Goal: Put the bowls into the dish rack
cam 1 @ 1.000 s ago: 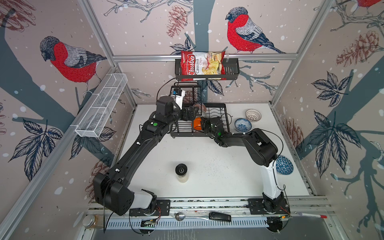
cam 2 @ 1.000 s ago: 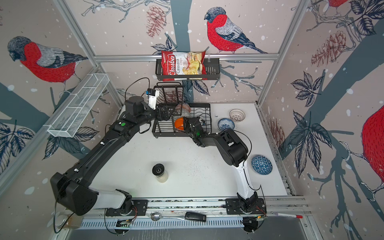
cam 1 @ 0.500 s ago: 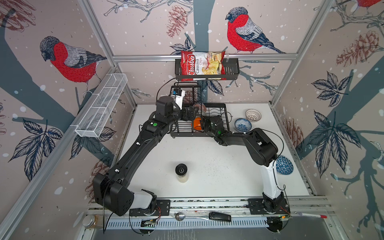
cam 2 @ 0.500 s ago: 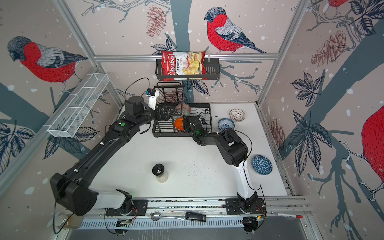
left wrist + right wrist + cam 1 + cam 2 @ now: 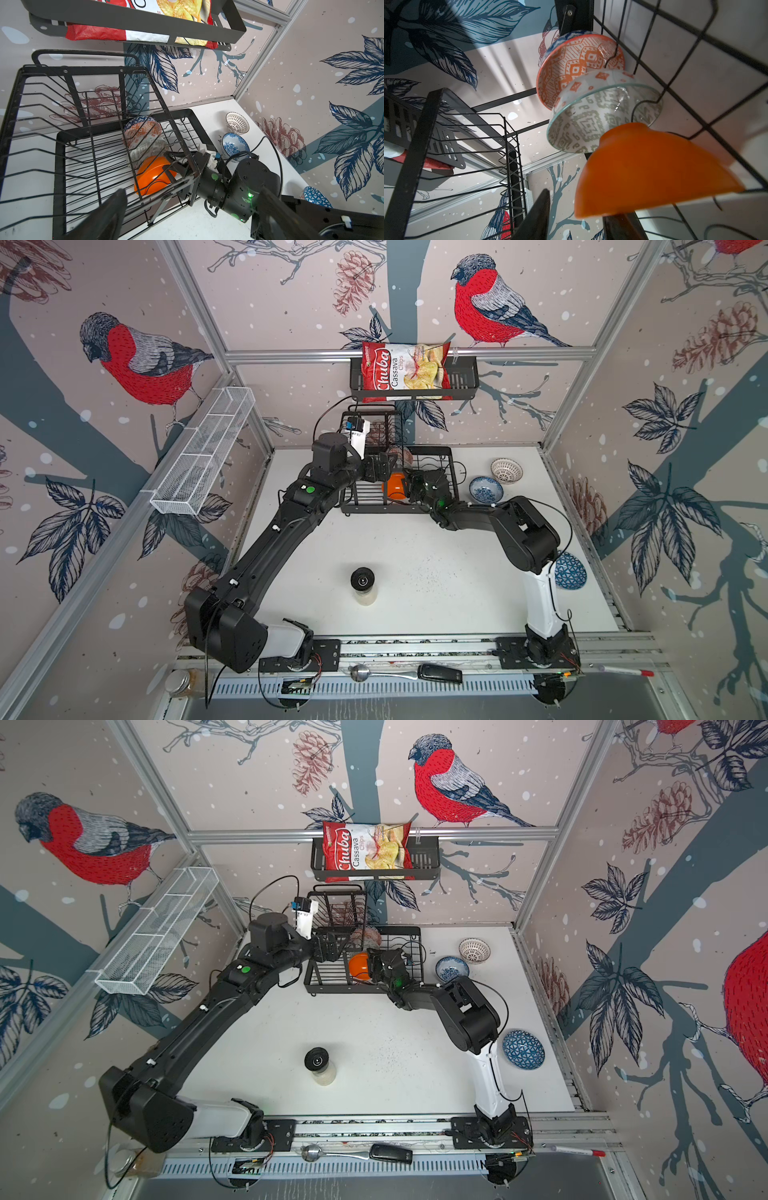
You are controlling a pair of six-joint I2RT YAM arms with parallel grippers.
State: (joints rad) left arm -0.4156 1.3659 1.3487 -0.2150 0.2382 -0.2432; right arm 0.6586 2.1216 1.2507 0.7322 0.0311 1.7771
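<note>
The orange bowl (image 5: 154, 176) stands on edge in the dish rack (image 5: 59, 176) lower tray against the grey-green bowl (image 5: 145, 151), right end effector (image 5: 577, 209) loosely parted astride its rim, left end effector (image 5: 376, 470) wide apart and empty; a snagged finger on withdrawal could topple the row.

Dish rack (image 5: 386, 509): black wire. In the rack: orange bowl (image 5: 394, 486), plain and glossy; grey-green bowl (image 5: 150, 150), geometric print; orange-white bowl (image 5: 145, 128), diamond print. Right of the rack: blue-white bowl (image 5: 485, 489), floral; white bowl (image 5: 506, 470), brown lattice; blue bowl (image 5: 572, 571), white triangle grid.
</note>
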